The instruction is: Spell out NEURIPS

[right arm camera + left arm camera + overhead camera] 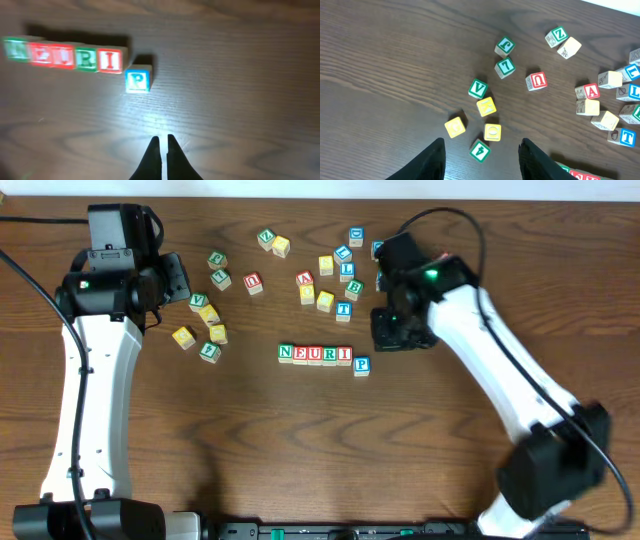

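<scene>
The left gripper (176, 277) hangs over the table (250, 440) at its ten o'clock, jaws apart and empty. At the gripper's five o'clock lie loose green and yellow cubes (205, 320), a green V (478, 89) among them. In the middle, five cubes touch in a row (314, 354) reading N, E, U, R, I. The blue P (361, 365) sits just beside the I (344, 355) at its five o'clock, dropped out of line with the others. At the row's twelve o'clock a second scatter (335, 275) shows an A, an L and a T. An S may be in there, but I cannot pick one out. The right gripper (161, 140) hovers at the P's one o'clock, clenched on nothing.
</scene>
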